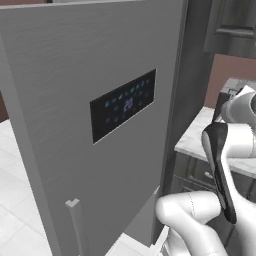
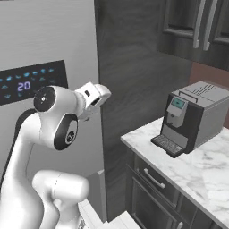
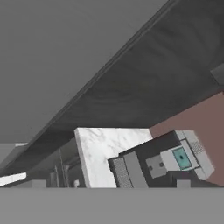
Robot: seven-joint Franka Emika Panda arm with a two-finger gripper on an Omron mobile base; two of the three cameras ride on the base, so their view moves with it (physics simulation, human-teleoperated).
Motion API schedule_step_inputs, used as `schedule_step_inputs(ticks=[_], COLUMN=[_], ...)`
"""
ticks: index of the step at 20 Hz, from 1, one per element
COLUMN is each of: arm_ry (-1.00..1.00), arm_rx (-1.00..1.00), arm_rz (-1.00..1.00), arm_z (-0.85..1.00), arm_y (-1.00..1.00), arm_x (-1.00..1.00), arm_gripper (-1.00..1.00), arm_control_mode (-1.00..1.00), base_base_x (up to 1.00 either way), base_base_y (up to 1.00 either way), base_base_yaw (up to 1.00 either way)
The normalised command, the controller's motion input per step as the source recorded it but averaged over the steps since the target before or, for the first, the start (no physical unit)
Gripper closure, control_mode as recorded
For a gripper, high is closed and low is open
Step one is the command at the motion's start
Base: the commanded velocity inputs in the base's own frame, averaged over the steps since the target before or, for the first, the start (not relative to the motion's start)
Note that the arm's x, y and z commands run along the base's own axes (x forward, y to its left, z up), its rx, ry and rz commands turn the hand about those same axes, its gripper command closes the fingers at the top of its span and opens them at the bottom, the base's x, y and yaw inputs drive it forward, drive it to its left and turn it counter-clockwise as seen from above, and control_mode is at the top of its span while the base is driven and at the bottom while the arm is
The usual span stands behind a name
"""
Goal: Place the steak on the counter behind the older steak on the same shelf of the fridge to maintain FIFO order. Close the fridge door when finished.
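One big grey door (image 1: 60,75), seen up close from the left base view. Has a black screen (image 1: 122,105) with blue digits about halfway up. Has a bar handle (image 1: 77,225) low down, under the screen. Hard to say whether shut tight or not.

Right of the door: a tall dark panel (image 2: 134,89), just beside the door's edge. Further right of the door, past that panel: the counter (image 2: 197,165), white marble with grey veins. On it, well apart from the door, a grey and black coffee machine (image 2: 192,118) with a small teal screen. Under the counter, dark drawers (image 2: 152,179) with steel handles. High up, to the right of the door, dark cupboards (image 2: 197,22) with long bar handles. Below those, a red-brown wall (image 2: 210,74).

Low and left of the door, white floor tiles (image 1: 10,200).

In front of the door, the white arm (image 1: 220,165), bent up from below. At its end, the gripper (image 2: 95,99), held near the door's right edge, just below and right of the screen. Looks not to be touching the door, though hard to be sure. Fingers hidden, so cannot tell whether wide, narrow or holding anything.

In the hand view, all tilted: the door's grey face across the top left, the dark panel beside it, then the counter and coffee machine lower down.
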Motion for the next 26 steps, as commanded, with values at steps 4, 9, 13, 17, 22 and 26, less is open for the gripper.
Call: schedule_step_inputs(ticks=[4,9,13,17,22,26], arm_ry=[0.00,0.00,0.00,0.00,0.00,0.00], arm_rx=[0.00,0.00,0.00,0.00,0.00,0.00], arm_rz=[0.06,0.08,0.05,0.00,0.00,0.00], arm_z=[-0.18,-0.09,-0.09,-0.12,-0.07,-0.05], arm_y=[1.00,1.00,1.00,0.82,0.48,0.47], arm_x=[0.26,0.28,0.57,0.85,0.84,0.78], arm_gripper=[-1.00,-1.00,-1.00,-1.00,-1.00,-1.00], arm_control_mode=[-1.00,-1.00,-1.00,-1.00,-1.00,-1.00], base_base_x=[0.00,0.00,0.00,0.00,0.00,0.00], base_base_y=[0.00,0.00,0.00,0.00,0.00,0.00], base_base_yaw=[0.00,0.00,0.00,0.00,0.00,0.00])
